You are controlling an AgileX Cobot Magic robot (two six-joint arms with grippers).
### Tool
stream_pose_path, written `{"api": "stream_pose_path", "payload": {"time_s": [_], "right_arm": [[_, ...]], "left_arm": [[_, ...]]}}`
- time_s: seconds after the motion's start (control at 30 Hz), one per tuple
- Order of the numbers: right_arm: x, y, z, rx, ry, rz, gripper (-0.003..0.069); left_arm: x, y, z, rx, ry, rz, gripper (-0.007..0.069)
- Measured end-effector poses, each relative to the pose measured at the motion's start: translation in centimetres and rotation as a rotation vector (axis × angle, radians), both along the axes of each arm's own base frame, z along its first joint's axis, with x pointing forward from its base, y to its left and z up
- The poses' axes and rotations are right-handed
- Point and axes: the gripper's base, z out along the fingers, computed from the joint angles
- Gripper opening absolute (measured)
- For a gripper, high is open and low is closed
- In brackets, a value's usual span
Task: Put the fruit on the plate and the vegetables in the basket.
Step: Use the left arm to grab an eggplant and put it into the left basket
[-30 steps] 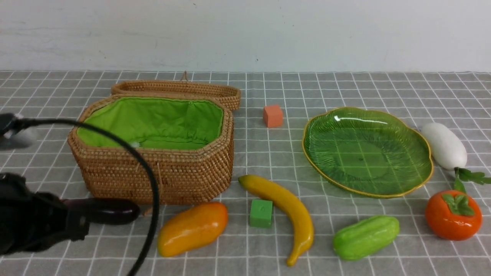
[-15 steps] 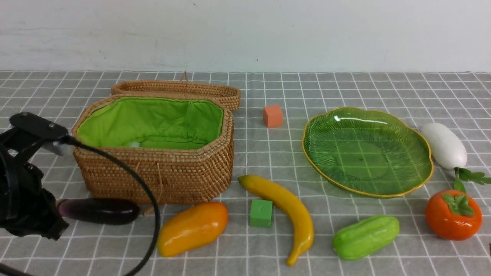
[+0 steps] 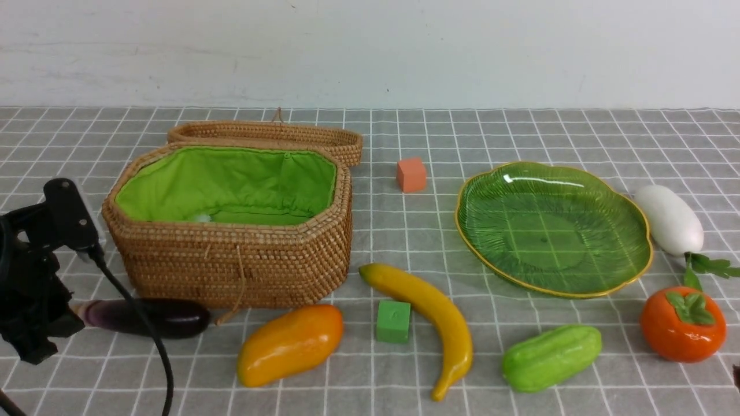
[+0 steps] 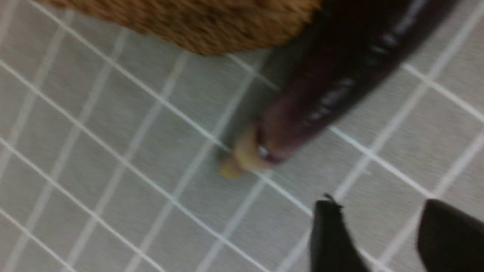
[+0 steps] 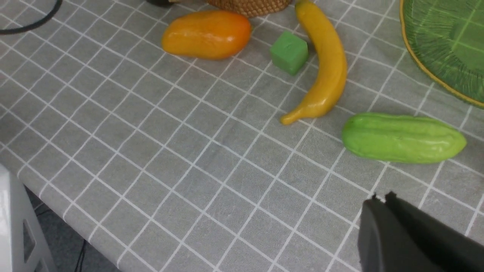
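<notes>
1. My left gripper (image 4: pixel 380 206): fingers apart, nothing between them, just short of the stem end of the eggplant (image 3: pixel 147 318).
2. Eggplant: lies on the checked cloth (image 3: pixel 404 248), just in front of the basket (image 3: pixel 243 266).
3. Basket: open, with its lid (image 3: pixel 266 134) behind it.
4. Mango (image 3: pixel 289 345), banana (image 3: pixel 430 315) and gourd (image 3: pixel 551 357): in a row on the near cloth, with a green cube (image 3: pixel 393 321) beside the banana.
5. Plate (image 3: pixel 549 231): bare.
6. Radish (image 3: pixel 669 219) and persimmon (image 3: pixel 682 326): on the cloth to the right of the plate.
7. My right gripper (image 5: pixel 380 198): closed and empty, above the cloth near the gourd.
</notes>
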Motion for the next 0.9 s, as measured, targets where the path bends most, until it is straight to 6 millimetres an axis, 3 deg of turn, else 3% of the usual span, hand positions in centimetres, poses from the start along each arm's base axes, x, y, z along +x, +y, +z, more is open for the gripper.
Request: {"api": "stream_pose_path", "payload": {"time_s": [0.1, 0.23, 0.47, 0.9], "right_arm": [[0.0, 0.0, 0.1, 0.006, -0.005, -0.002, 0.0008], [0.1, 0.0, 0.1, 0.011, -0.017, -0.007, 0.0012], [0.3, 0.0, 0.3, 0.019, -0.034, -0.016, 0.0017], [0.3, 0.0, 0.3, 0.022, -0.036, -0.016, 0.0017]], "left_arm": [[0.7, 0.1, -1.2, 0.042, 0.006, -0.101, 0.0524], [1.3, 0.2, -2.7, 0.101, 0.025, -0.251, 0.0603], [1.9, 0.1, -3.8, 0.123, 0.017, -0.358, 0.0555], [3.5, 0.3, -3.9, 0.129, -0.017, -0.349, 0.0493]]}}
